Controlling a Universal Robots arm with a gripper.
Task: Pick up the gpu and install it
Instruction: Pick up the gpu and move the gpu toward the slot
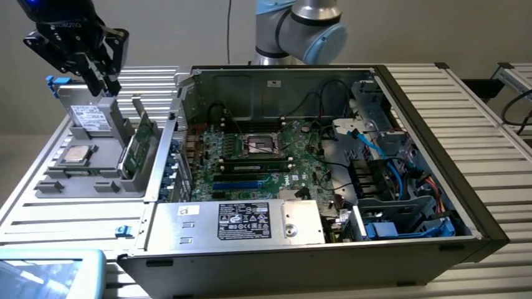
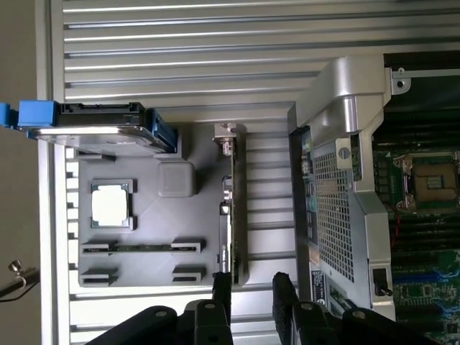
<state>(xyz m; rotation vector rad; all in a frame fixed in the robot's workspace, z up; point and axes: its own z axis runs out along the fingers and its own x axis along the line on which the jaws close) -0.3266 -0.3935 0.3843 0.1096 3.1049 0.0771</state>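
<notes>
The tool (image 2: 251,291) is sitting closest to the wrist camera, its 2 black fingers (image 2: 221,287) standing apart with the slatted tabletop (image 2: 215,43) showing in the gap between them. It is holding nothing and touching nothing. In the exterior view the tool (image 1: 104,84) is hanging high over the grey holder (image 1: 83,184) at that view's left, well clear of everything in it.

The gpu (image 2: 234,208) is standing on its long edge in a slot of the holder, on the side nearest the case (image 1: 432,205). From the wrist it is showing as a thin line, with its silver bracket (image 2: 225,136) at the end far from the fingers. 1 finger is lining up over the card's near end, while the other is hanging over the strip of tabletop between holder and case. In the exterior view the gpu (image 1: 139,142) is showing its green face, upright.

Sharing the holder are a drive (image 2: 93,128) with blue tabs, a square silver chip (image 2: 113,203) lying flat in its pocket, and a narrow memory stick (image 2: 136,247) sitting in a slot.

The case is lying open on the tabletop, just beside the holder, with the motherboard (image 1: 249,156) facing up and the power supply (image 1: 249,221) at the near edge. The arm (image 1: 299,28) is showing its blue-and-silver joint behind the case.
</notes>
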